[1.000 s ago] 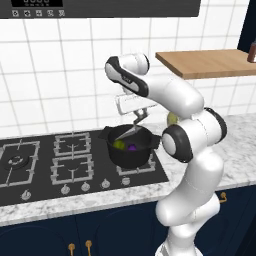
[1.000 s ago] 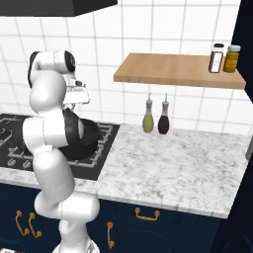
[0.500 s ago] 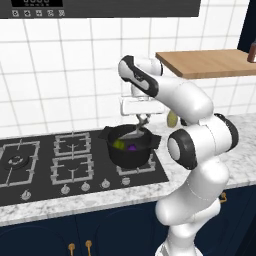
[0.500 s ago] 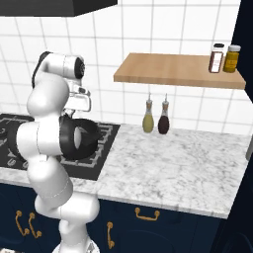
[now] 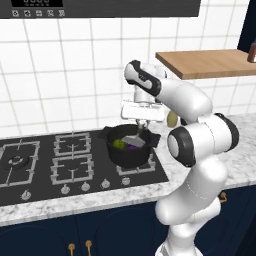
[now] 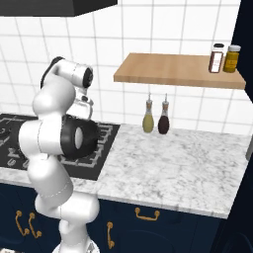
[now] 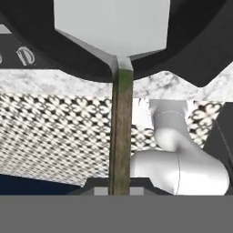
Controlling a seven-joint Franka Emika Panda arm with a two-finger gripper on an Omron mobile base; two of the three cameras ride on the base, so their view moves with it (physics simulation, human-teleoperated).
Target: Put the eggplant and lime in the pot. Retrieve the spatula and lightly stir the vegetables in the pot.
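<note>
The black pot (image 5: 129, 150) stands on the cooktop's right front burner. Inside it lie the yellow-green lime (image 5: 119, 144) and the purple eggplant (image 5: 132, 147). My gripper (image 5: 142, 123) hangs just above the pot's rim, pointing down, shut on the spatula's thin dark handle. The spatula's light grey blade (image 5: 139, 141) reaches down into the pot beside the eggplant. In the hand view the spatula handle (image 7: 121, 132) runs up from between the fingertips of my gripper (image 7: 120, 184) to the flat blade (image 7: 111, 25) against the pot's dark wall (image 7: 200, 50).
The black gas cooktop (image 5: 45, 162) fills the counter's left side. A marble counter (image 6: 178, 163) stretches to the right, with two bottles (image 6: 147, 118) against the tiled wall. A wooden shelf (image 6: 173, 71) with two jars (image 6: 217, 57) hangs above; a range hood sits overhead.
The hand has swung a little to the right and lower over the pot, carrying the spatula with it. The blade stays inside the pot.
</note>
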